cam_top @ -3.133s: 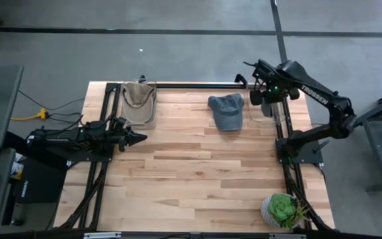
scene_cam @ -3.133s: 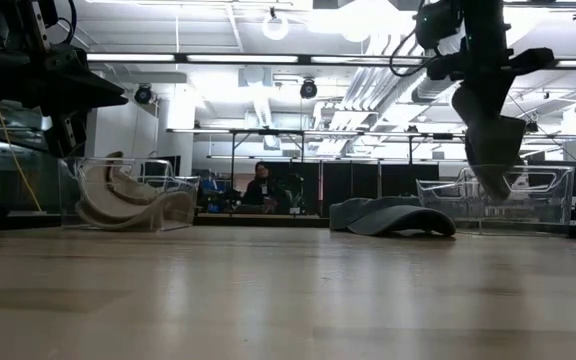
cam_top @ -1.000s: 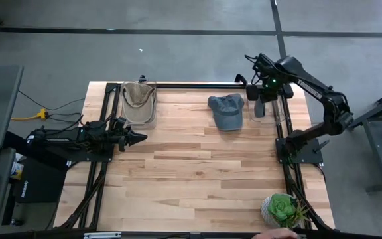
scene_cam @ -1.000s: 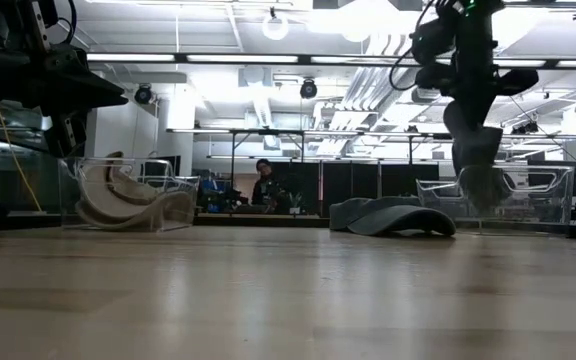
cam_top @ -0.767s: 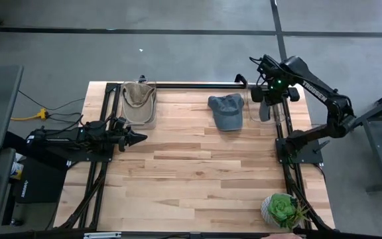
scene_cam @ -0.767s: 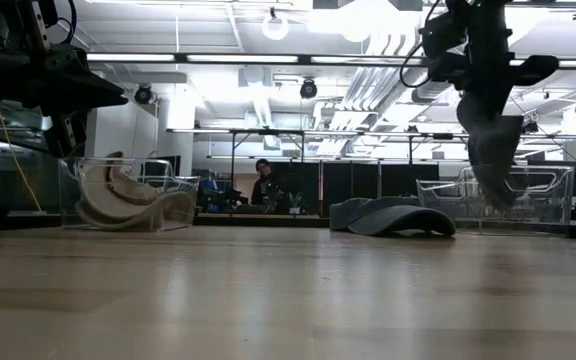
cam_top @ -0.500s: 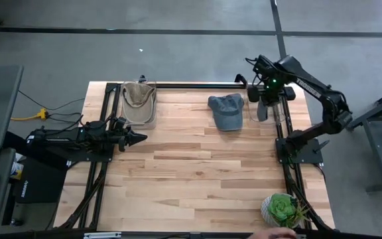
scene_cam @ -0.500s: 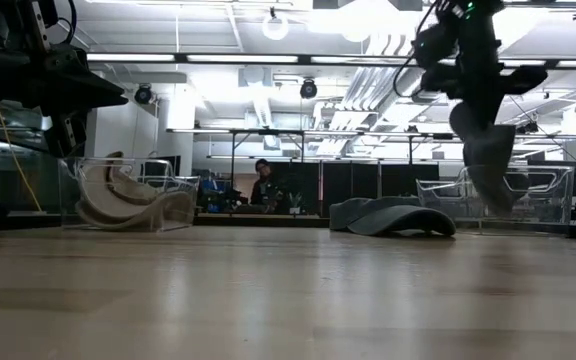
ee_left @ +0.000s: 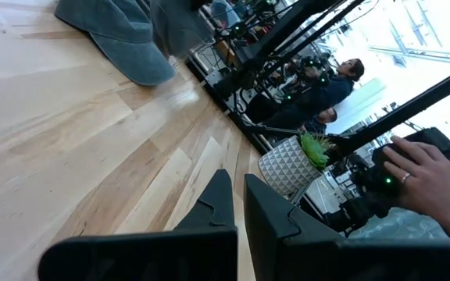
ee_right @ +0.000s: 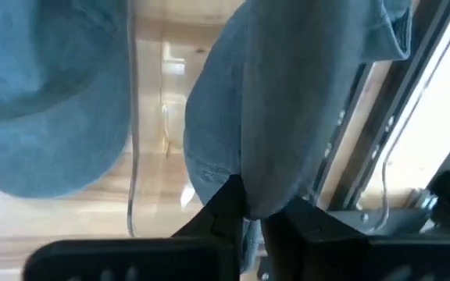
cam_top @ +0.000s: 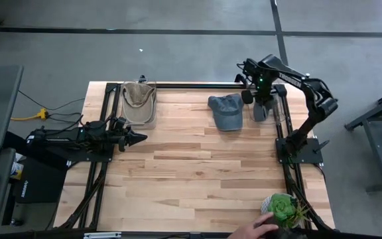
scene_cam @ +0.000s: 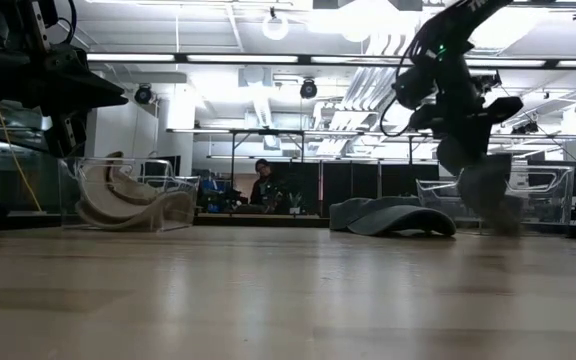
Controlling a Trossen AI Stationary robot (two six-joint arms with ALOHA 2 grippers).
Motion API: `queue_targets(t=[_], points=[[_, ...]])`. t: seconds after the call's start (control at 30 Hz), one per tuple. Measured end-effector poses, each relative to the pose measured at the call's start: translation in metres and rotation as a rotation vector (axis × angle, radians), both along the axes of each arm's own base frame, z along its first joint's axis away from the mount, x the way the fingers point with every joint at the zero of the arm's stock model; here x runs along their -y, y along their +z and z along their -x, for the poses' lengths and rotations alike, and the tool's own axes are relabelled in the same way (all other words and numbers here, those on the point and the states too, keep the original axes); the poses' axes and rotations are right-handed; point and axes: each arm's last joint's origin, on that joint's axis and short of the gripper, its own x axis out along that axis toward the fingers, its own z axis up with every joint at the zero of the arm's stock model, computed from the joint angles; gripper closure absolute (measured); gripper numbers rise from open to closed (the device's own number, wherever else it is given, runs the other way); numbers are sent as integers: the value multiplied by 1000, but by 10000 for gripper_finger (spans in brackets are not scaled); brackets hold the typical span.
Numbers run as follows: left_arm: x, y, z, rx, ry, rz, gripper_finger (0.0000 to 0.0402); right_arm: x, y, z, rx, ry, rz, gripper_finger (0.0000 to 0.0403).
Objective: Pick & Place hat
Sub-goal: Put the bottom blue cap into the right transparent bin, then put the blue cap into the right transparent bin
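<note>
From above, the right gripper [cam_top: 260, 106] hangs at about 1 o'clock on the pale plank bench [cam_top: 191, 179], over a clear bin [cam_top: 278, 118] at the edge, its jaws clamped on a limp grey-blue hat [cam_top: 260, 111]. A second blue cap [cam_top: 226, 110] lies flat on the wood just beside it toward 12 o'clock, and a tan hat [cam_top: 139, 99] sits in another clear bin [cam_top: 152, 123] near 11 o'clock. The left gripper [cam_top: 140, 138] waits at 9 o'clock, jaws together. A potted plant [cam_top: 282, 210] stands at 5 o'clock with a hand [cam_top: 260, 228] beside it. At bench level the held hat [scene_cam: 486, 190] droops in soft folds in front of the see-through bin [scene_cam: 538, 195]. The left wrist view shows its dark pointed fingers [ee_left: 226, 204] closed together above smooth wood grain. The right wrist view shows its fingers [ee_right: 223, 207] pinching a fold of the soft cloth [ee_right: 287, 109].
</note>
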Motion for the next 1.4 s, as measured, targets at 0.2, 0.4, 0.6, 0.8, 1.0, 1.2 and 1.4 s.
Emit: queue_targets(t=[0.2, 0.4, 0.6, 0.8, 1.0, 1.2, 1.4], points=[[0, 0, 0, 0, 0, 0, 401, 4, -1, -3, 22, 11, 41, 320], [0, 0, 0, 0, 0, 0, 401, 6, -1, -4, 26, 16, 69, 282], [0, 0, 0, 0, 0, 0, 401, 8, 5, -7, 109, 22, 144, 250], [0, 0, 0, 0, 0, 0, 401, 6, 17, -5, 194, 35, 211, 234], [0, 0, 0, 0, 0, 0, 401, 1, 25, -3, 222, 77, 232, 235], [0, 0, 0, 0, 0, 0, 401, -9, 36, -8, 269, 192, 277, 235], [0, 0, 0, 0, 0, 0, 401, -28, 47, -17, 315, 331, 316, 235]])
